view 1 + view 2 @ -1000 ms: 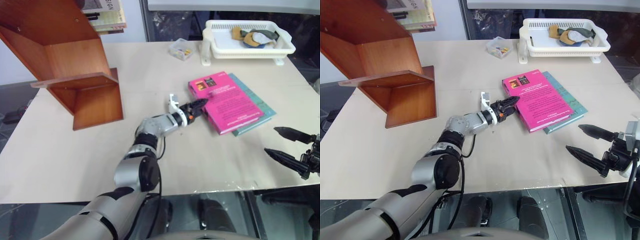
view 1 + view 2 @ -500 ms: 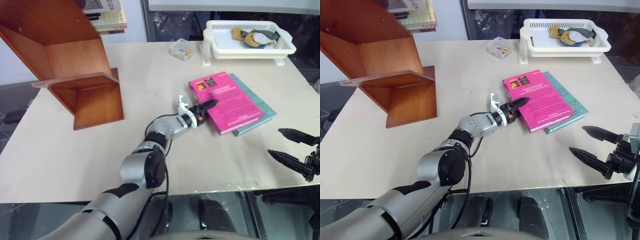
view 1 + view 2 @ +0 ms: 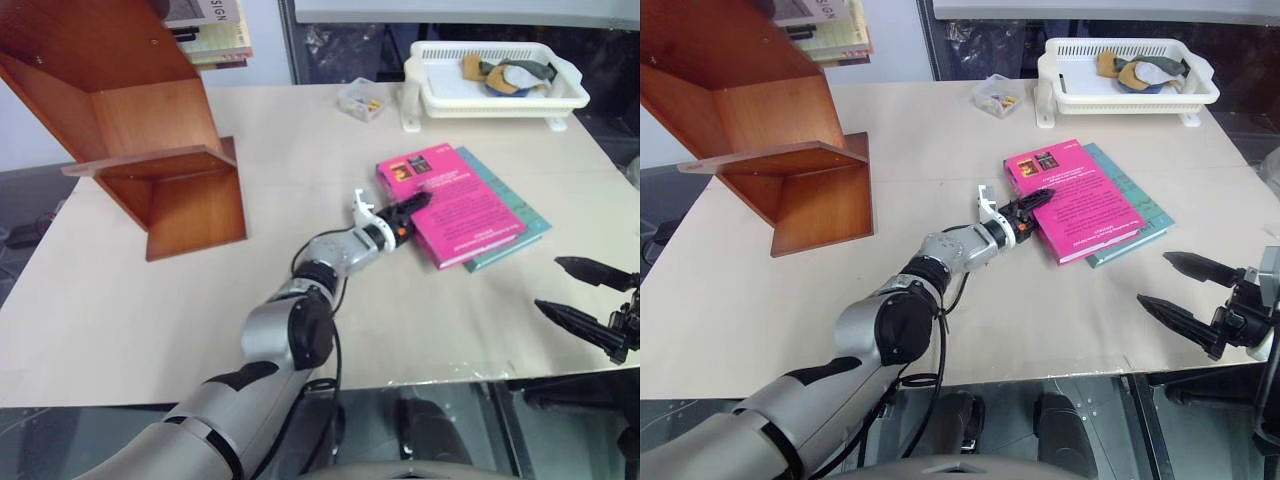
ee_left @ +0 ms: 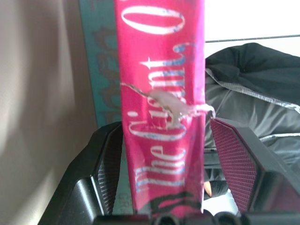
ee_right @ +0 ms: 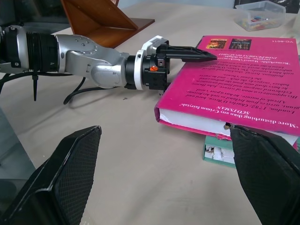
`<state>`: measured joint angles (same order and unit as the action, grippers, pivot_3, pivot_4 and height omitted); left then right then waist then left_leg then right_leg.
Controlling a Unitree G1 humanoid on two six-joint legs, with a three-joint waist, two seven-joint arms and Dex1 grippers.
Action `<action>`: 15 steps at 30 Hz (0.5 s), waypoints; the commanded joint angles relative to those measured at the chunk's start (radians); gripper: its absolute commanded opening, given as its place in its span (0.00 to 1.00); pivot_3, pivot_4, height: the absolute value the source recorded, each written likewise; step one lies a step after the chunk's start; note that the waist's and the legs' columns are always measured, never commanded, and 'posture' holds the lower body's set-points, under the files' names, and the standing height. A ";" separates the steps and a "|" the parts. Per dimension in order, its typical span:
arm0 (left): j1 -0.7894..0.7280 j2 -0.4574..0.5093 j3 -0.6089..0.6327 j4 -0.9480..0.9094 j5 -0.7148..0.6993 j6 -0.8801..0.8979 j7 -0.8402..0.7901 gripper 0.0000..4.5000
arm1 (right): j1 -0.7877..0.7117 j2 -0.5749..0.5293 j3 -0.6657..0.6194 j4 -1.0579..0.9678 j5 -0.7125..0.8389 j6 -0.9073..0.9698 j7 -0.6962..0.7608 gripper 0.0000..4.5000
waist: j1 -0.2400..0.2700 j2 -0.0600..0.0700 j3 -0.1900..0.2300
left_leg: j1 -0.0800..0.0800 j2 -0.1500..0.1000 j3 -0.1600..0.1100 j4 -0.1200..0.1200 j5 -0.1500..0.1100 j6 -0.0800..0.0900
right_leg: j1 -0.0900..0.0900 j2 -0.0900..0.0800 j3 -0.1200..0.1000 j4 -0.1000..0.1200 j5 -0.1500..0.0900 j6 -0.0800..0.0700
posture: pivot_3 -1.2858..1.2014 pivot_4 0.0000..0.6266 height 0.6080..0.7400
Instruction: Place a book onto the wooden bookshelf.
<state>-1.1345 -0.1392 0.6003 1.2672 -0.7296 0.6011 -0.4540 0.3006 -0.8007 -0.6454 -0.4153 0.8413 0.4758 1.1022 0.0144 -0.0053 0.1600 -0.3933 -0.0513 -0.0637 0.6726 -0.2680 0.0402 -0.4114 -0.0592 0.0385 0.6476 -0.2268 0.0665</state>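
Pink book (image 3: 451,202) flat on the table (image 3: 150,310) on top of a green book (image 3: 520,222), spine between the open fingers of the left gripper (image 3: 411,209) for a squeeze, wooden bookshelf (image 3: 150,150) well apart, right gripper (image 3: 585,300) waiting wide open.

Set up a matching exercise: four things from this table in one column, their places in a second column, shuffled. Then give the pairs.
Things:
1. pink book
2. teal book
3. white basket
4. bookshelf

Places:
A. far edge of the table, holding some small items
B. lying under another book
C. standing on the table's left side
D. its spine between the left gripper's fingers

Pairs: 1-D, 2-B, 3-A, 4-C
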 commanded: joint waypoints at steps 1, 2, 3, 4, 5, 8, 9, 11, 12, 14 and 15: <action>-0.003 0.000 0.017 0.025 0.007 -0.020 0.014 0.72 | 0.006 -0.014 -0.044 -0.032 0.008 -0.008 -0.003 1.00 | -0.001 0.000 0.000 | 0.000 0.000 0.000 0.000 0.000 0.000 | 0.000 0.000 0.000 0.000 0.000 0.000 | 0.52 0.24 1.00; -0.003 0.004 0.016 0.027 0.010 -0.022 0.014 0.72 | 0.008 -0.013 -0.046 -0.033 0.008 -0.009 -0.004 1.00 | -0.001 0.000 0.000 | 0.000 0.000 0.000 0.000 0.000 0.000 | 0.000 0.000 0.000 0.000 0.000 0.000 | 0.52 0.24 1.00; -0.002 0.008 0.011 0.027 0.016 -0.025 0.011 0.72 | 0.010 -0.013 -0.047 -0.034 0.007 -0.009 -0.004 1.00 | -0.001 0.000 0.000 | 0.000 0.000 0.000 0.000 0.000 0.000 | 0.000 0.000 0.000 0.000 0.000 0.000 | 0.52 0.24 1.00; -0.002 0.012 0.006 0.028 0.022 -0.026 0.007 0.72 | 0.011 -0.013 -0.047 -0.035 0.007 -0.010 -0.006 1.00 | -0.001 0.000 0.000 | 0.000 0.000 0.000 0.000 0.000 0.000 | 0.000 0.000 0.000 0.000 0.000 0.000 | 0.52 0.24 1.00; -0.002 0.016 0.007 0.028 0.023 -0.027 0.006 0.72 | 0.014 -0.011 -0.049 -0.036 0.008 -0.011 -0.006 1.00 | -0.001 0.000 0.000 | 0.001 0.000 0.000 0.000 0.000 0.000 | 0.000 0.000 0.001 0.001 0.000 0.000 | 0.52 0.24 1.00; -0.002 0.027 0.014 0.027 0.025 -0.027 0.001 0.72 | 0.021 -0.005 -0.048 -0.043 0.007 -0.014 -0.011 1.00 | -0.002 0.000 0.000 | 0.001 0.001 0.001 0.000 0.000 0.000 | 0.000 0.001 0.001 0.001 0.000 0.000 | 0.52 0.24 1.00; -0.002 0.030 0.017 0.026 0.025 -0.032 -0.001 0.72 | 0.024 -0.003 -0.046 -0.045 0.007 -0.016 -0.012 1.00 | -0.004 0.000 0.000 | 0.001 0.001 0.001 0.000 0.000 0.000 | 0.000 0.001 0.001 0.001 0.000 0.000 | 0.52 0.24 1.00; -0.002 0.034 0.019 0.025 0.025 -0.039 -0.002 0.72 | 0.026 0.000 -0.043 -0.046 0.005 -0.019 -0.015 1.00 | -0.004 0.000 0.000 | 0.002 0.001 0.002 0.000 0.000 0.000 | 0.000 0.002 0.002 0.002 0.000 0.000 | 0.52 0.24 1.00; -0.003 0.035 0.021 0.026 0.024 -0.043 0.002 0.72 | 0.027 0.001 -0.041 -0.046 0.005 -0.021 -0.016 1.00 | -0.004 0.000 0.000 | 0.002 0.001 0.002 0.000 0.000 0.000 | 0.000 0.002 0.002 0.002 0.000 0.000 | 0.52 0.24 1.00; -0.007 0.034 0.020 0.026 0.026 -0.053 -0.001 0.61 | 0.023 0.000 -0.035 -0.044 0.005 -0.021 -0.019 1.00 | -0.005 0.000 0.000 | 0.002 0.001 0.002 0.000 0.000 0.000 | 0.000 0.002 0.003 0.003 0.000 0.000 | 0.52 0.24 1.00; -0.011 0.034 0.018 0.025 0.029 -0.056 -0.007 0.56 | 0.019 -0.002 -0.031 -0.042 0.005 -0.021 -0.020 1.00 | -0.005 0.000 0.000 | 0.002 0.001 0.002 0.000 0.000 0.000 | 0.000 0.002 0.003 0.003 0.000 0.000 | 0.52 0.24 1.00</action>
<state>-1.1379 -0.1183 0.6085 1.2802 -0.7081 0.5582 -0.4562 0.3263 -0.7995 -0.6464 -0.4310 0.8390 0.4708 1.0846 0.0092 -0.0054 0.1600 -0.3910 -0.0500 -0.0614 0.6726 -0.2683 0.0407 -0.4115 -0.0572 0.0412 0.6504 -0.2268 0.0665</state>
